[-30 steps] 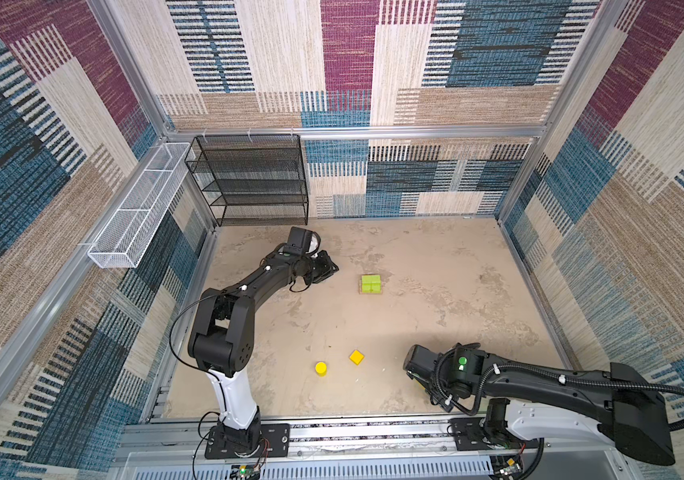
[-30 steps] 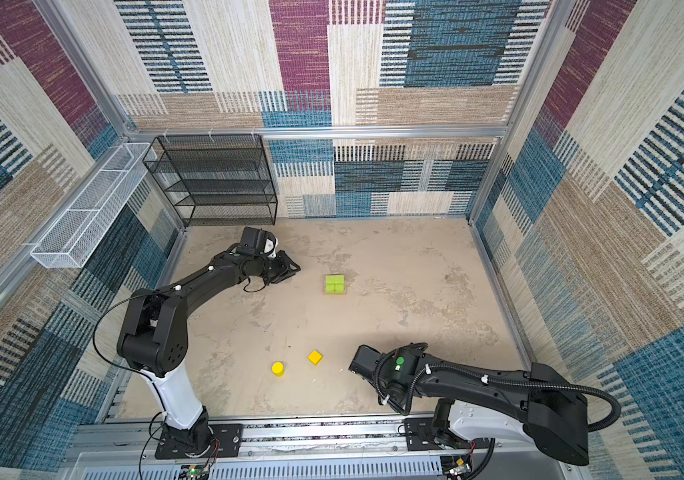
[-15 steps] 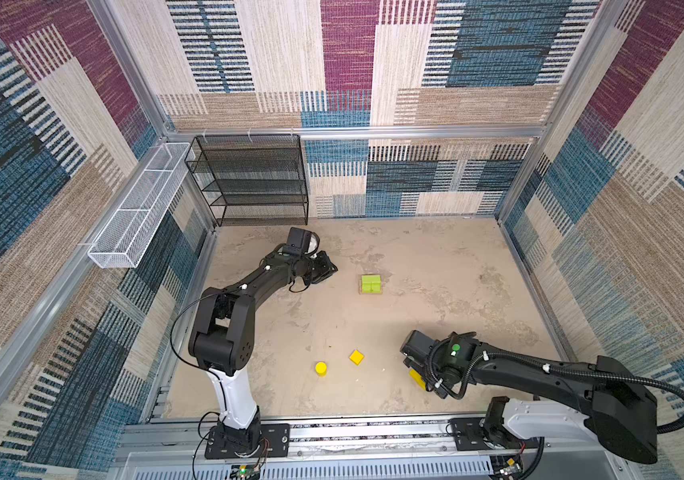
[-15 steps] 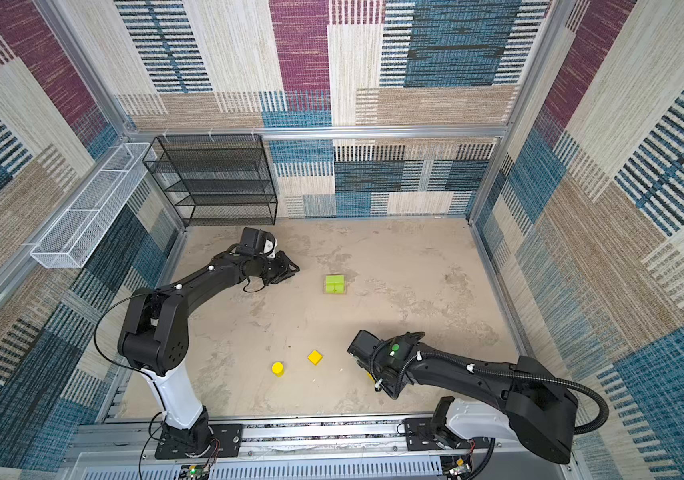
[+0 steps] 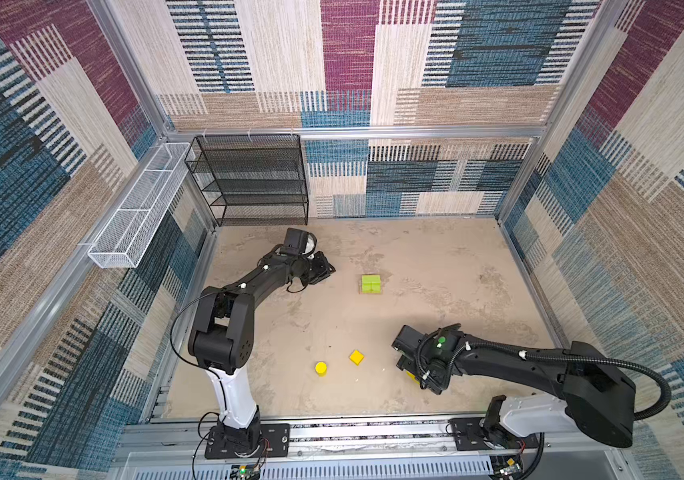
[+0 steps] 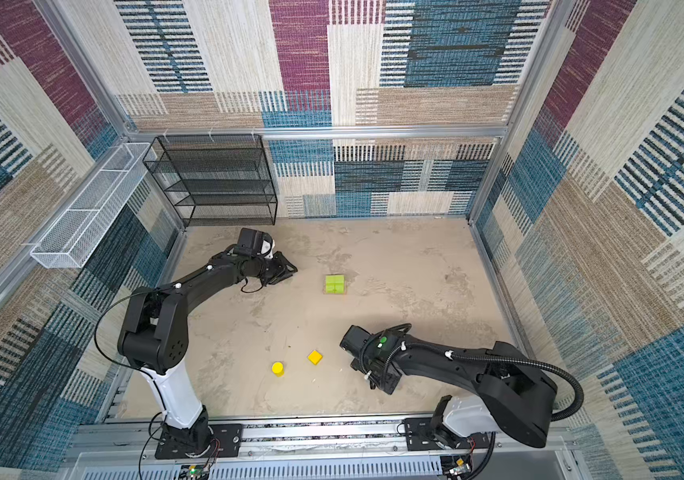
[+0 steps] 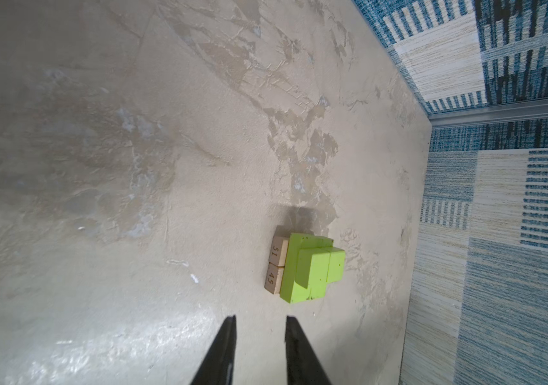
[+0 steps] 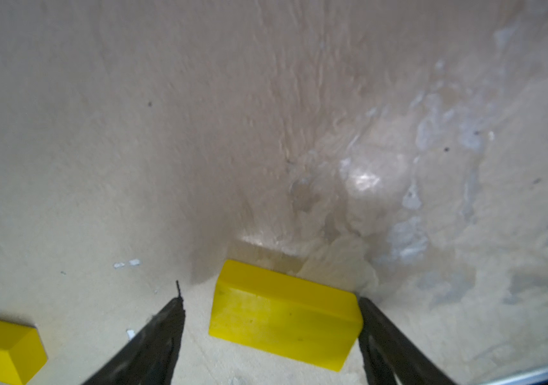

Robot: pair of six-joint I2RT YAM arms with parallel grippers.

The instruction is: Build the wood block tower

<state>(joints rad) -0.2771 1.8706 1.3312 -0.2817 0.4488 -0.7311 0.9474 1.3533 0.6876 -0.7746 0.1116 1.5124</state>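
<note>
Table [image 5: 435,257]: shows matte beige, mottled and plaster-like, glossy in patches. Tower [image 5: 371,285]: sits near mid-table in both top views, nudged toward 12 o'clock. Seen from the left wrist, shows two raw tan wood planks [image 7: 276,263] side by side at the base, ends stamped 51 and 45. Carries a wide lime-green layer and a smaller stepped one on top, square-edged, matte paint with dark specks. Bar [image 8: 282,320]: lies flat at 5 o'clock of the tower, smooth yellow, rectangular with softened edges, mostly hidden under the right wrist in the top views. Cube [image 5: 356,357] and cylinder [image 5: 321,368]: rest loose and yellow at 6 to 7 o'clock of the tower, apart from each other, cylinder upright. Left gripper [image 7: 261,318]: hovers at 9 o'clock of the tower, well apart from it, arm stretched nearly level and aimed toward 3 o'clock. Holds nothing, jaws drawn close with a narrow gap. Right gripper [image 8: 270,297]: reaches toward 9 o'clock, wrist bent down. Straddles the bar with jaws spread wide, one finger touching a bar end, the other just clear.
</note>
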